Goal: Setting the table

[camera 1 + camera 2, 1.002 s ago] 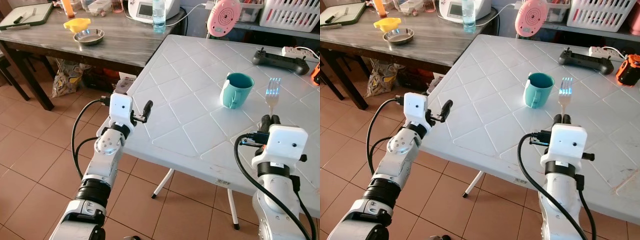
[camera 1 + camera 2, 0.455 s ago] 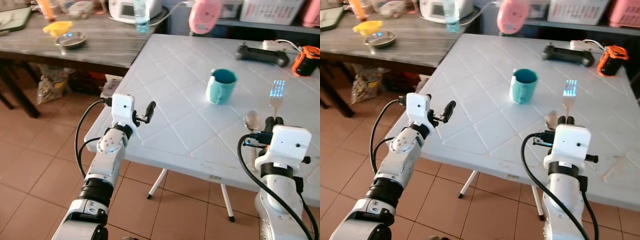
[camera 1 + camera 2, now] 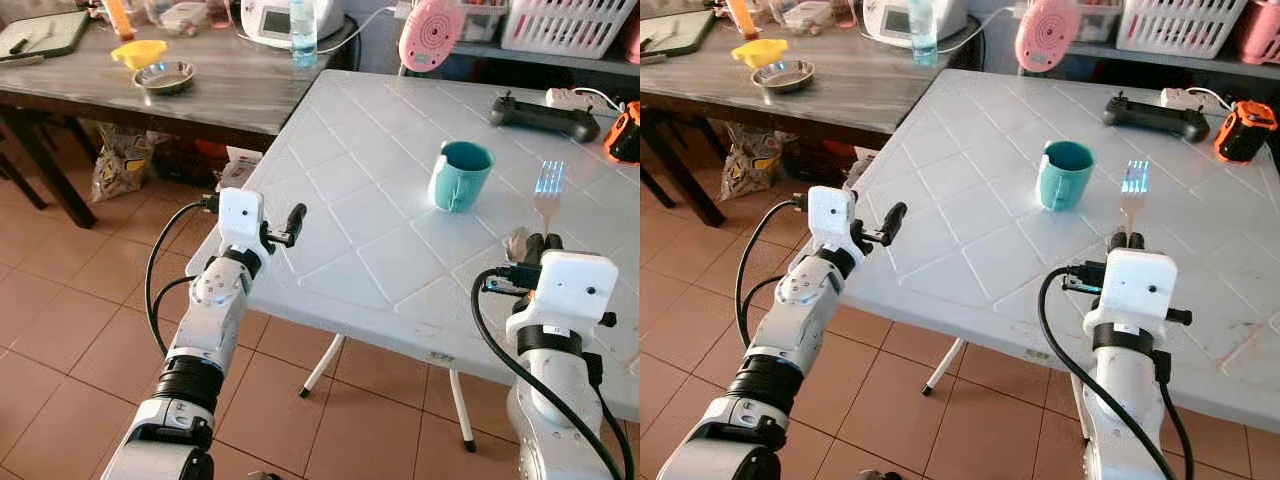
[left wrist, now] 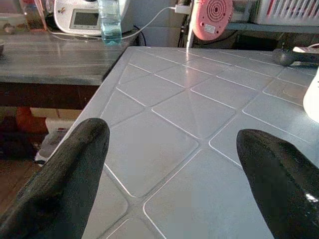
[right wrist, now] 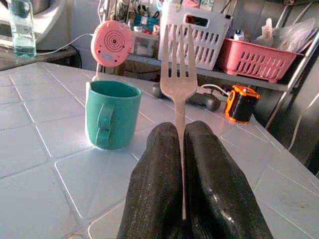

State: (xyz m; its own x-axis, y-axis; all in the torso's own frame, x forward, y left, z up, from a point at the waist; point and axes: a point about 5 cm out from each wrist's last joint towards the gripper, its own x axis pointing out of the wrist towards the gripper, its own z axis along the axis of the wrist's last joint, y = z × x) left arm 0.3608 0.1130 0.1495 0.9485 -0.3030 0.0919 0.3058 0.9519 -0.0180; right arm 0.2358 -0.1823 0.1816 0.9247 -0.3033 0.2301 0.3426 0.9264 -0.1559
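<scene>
- We hold the fork (image 5: 177,74) pinched by its handle in the right gripper (image 5: 182,164), fingers clamped tight, tines pointing away, at lower right of the head view.
- The left gripper (image 4: 174,164) hovers spread wide and empty over the white table (image 3: 380,200) edge.
- We should lower the fork flat just right of the teal mug (image 3: 458,176), then release.

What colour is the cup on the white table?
The cup is teal, a blue-green. It shows best in the right wrist view, beside the fork.
</scene>
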